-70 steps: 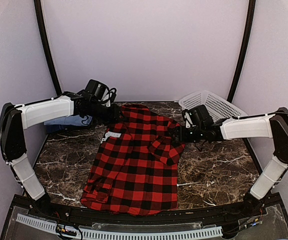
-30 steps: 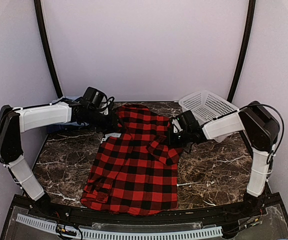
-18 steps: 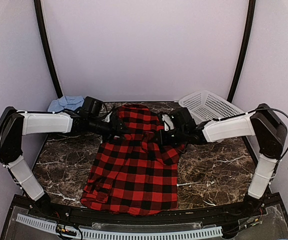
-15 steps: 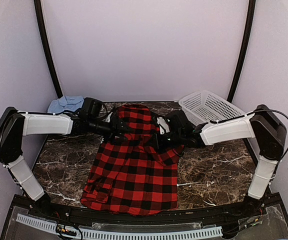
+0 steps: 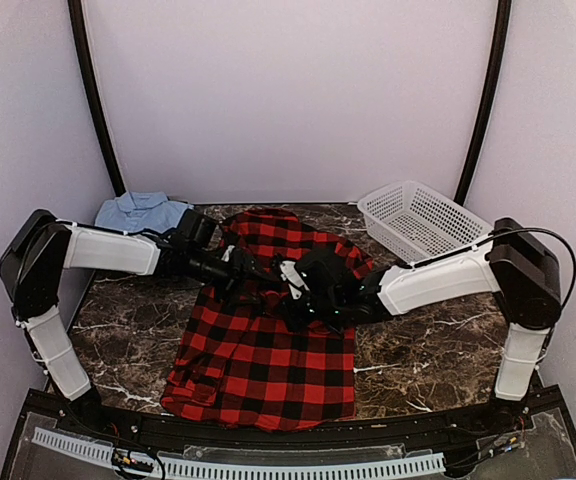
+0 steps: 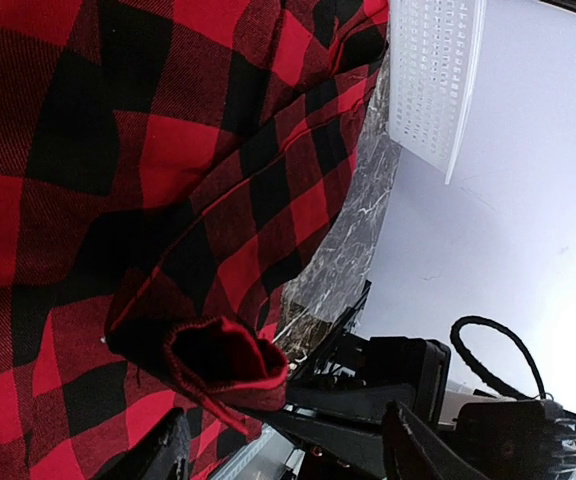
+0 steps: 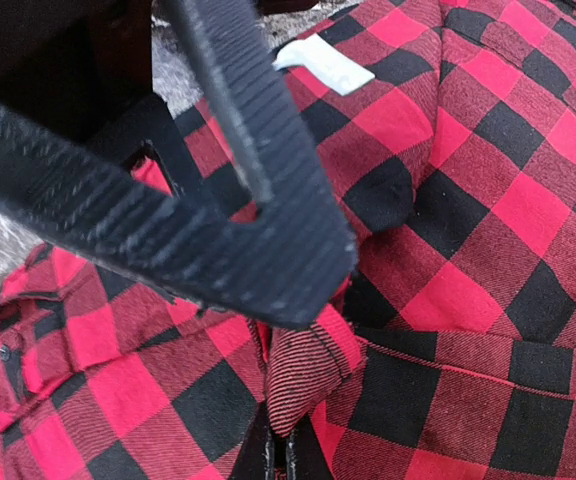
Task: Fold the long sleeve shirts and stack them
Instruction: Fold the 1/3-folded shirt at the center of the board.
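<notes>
1. The left end effector (image 5: 246,272) reaches in from the left and hangs over the far half of the flannel (image 5: 268,350). In its wrist view the fingers (image 6: 165,452) stand wide apart with nothing clamped between them. A raised fold of flannel, hem turned outward, sits just ahead of the fingertips.

2. The right end effector (image 5: 300,295) is just beside the left one, to its right, over the same bunched part of the cloth. In its wrist view the jaws are narrow and pinched on a small ridge of flannel at the tips. A ribbed black finger of the left end effector crosses just above and ahead of that pinch. A white label (image 7: 320,62) on the cloth shows further ahead.

3. The flannel lies spread on the table (image 5: 428,340) beneath both end effectors. Most of it runs from them toward the arm bases. The collar end lies beyond them, toward the back wall. The cloth is gathered where the two meet.

4. The blue shirt (image 5: 143,210) lies at the far left corner, behind the left arm, well apart from the left end effector and clear of the flannel.

5. The basket (image 5: 418,220), white mesh, sits tilted beyond and to the right of the right end effector, well apart from it.
</notes>
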Available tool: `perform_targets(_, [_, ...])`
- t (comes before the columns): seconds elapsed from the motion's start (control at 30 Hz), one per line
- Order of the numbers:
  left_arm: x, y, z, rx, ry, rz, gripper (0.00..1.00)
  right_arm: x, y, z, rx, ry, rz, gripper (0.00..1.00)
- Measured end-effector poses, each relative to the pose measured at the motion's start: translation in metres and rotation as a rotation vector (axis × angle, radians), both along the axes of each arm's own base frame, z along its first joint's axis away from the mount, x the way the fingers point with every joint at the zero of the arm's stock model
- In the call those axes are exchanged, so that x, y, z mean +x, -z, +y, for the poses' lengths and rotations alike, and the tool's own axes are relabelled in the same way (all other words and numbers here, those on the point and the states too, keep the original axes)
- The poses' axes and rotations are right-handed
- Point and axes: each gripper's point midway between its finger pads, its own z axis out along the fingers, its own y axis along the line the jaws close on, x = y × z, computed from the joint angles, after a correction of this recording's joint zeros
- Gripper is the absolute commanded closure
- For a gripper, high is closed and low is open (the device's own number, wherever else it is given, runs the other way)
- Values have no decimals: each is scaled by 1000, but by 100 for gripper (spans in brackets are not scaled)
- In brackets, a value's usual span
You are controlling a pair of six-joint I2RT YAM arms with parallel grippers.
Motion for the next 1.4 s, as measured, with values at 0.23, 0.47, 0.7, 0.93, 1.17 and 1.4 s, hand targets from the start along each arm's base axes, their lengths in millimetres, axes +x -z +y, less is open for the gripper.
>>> perform_targets(0.23, [-4, 16, 3, 46, 0, 30, 34, -2, 15, 0, -88, -1, -67, 100])
perform_targets(0.47, [-10, 48, 2, 103, 5, 90, 34, -2, 17, 1, -146, -12, -143, 100])
perform_targets(0.7, [-12, 60, 1, 127, 5, 105, 34, -6, 18, 2, -189, -40, -199, 97])
perform_targets(0.93, [-12, 60, -1, 134, 4, 97, 34, -9, 18, 3, -210, -73, -229, 84])
perform_targets(1.17, [-13, 62, -2, 147, 1, 93, 34, -14, 22, 4, -213, -95, -223, 78])
perform_targets(1.4, [-15, 63, -3, 153, 3, 93, 31, -19, 22, 7, -203, -113, -218, 74])
